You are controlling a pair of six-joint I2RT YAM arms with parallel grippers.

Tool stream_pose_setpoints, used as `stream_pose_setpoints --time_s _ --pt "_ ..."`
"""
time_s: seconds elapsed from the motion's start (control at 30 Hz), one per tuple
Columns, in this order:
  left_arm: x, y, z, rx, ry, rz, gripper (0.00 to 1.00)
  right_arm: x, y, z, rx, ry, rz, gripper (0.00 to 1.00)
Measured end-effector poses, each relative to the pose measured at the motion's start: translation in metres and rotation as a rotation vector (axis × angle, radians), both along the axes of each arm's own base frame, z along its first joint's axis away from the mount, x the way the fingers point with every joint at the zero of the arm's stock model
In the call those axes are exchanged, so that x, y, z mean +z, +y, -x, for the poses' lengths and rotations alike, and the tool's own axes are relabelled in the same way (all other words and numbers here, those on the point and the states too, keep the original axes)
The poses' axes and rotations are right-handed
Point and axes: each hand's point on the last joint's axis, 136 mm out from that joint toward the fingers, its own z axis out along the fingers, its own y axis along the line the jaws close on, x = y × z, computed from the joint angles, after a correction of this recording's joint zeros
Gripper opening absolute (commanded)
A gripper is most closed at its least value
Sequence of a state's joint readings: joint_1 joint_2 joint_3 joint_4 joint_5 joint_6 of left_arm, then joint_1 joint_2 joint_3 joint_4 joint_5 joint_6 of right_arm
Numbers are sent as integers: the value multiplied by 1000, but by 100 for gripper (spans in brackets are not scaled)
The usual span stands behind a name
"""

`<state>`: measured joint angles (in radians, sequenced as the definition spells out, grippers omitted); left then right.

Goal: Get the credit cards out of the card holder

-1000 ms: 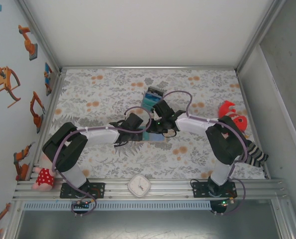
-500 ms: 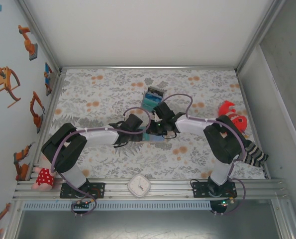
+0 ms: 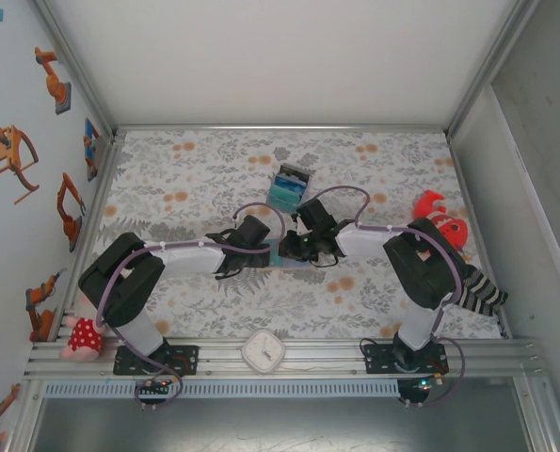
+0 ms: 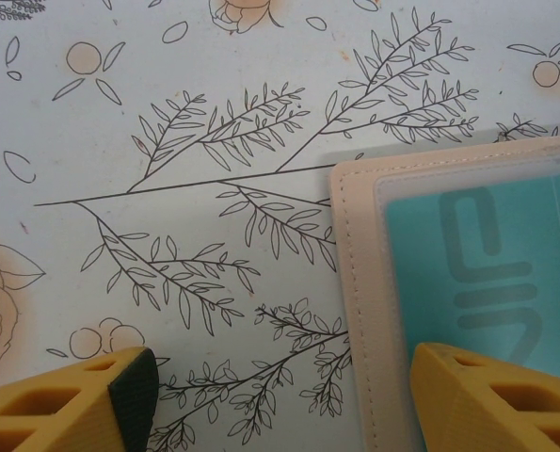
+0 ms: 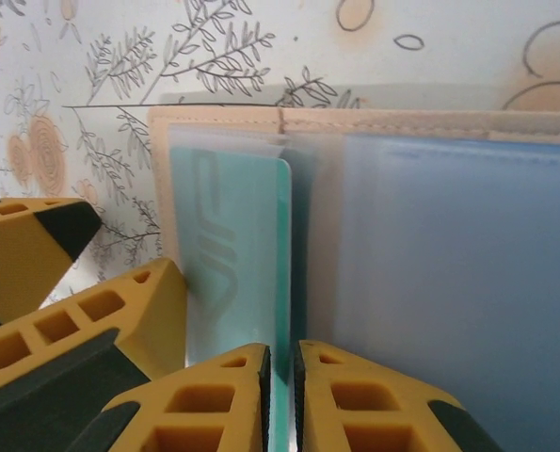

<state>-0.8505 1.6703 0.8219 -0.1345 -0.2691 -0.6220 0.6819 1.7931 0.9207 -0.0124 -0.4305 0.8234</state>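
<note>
The tan card holder (image 5: 374, 123) lies open on the flowered table, its clear sleeves facing up. A teal credit card (image 5: 232, 254) sits in its left sleeve, one long edge standing out of it. My right gripper (image 5: 281, 377) is slightly open around that edge. In the left wrist view the card holder (image 4: 353, 282) fills the right side, with the teal card (image 4: 477, 273) under its clear sleeve. My left gripper (image 4: 284, 395) is open, straddling the holder's left edge with its right finger (image 4: 496, 395) over the holder. From above, both grippers (image 3: 264, 247) (image 3: 295, 249) meet over the card holder (image 3: 296, 265).
A teal-and-black block (image 3: 289, 185) lies just behind the grippers. A white round clock (image 3: 263, 350) sits on the front rail. A red toy (image 3: 437, 215) and a striped sock (image 3: 482, 294) are at the right, and a red spotted toy (image 3: 82, 337) is at the front left.
My right gripper has slid a little toward the front, lower over the card holder, uncovering more of the teal-and-black block. The left arm has not moved.
</note>
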Motion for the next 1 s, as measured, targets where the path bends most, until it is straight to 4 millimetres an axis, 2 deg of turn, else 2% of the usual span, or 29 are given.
stream_pose_setpoints --time_s 0.5,0.87,1.0 --pt "0 0 0 0 0 0 72 -4 3 2 -9 14 -52 14" --pt "-1 3 1 6 2 -11 71 0 6 2 -19 25 -142 0" --pt "0 2 0 7 1 -11 71 -1 5 2 -23 21 -150 0"
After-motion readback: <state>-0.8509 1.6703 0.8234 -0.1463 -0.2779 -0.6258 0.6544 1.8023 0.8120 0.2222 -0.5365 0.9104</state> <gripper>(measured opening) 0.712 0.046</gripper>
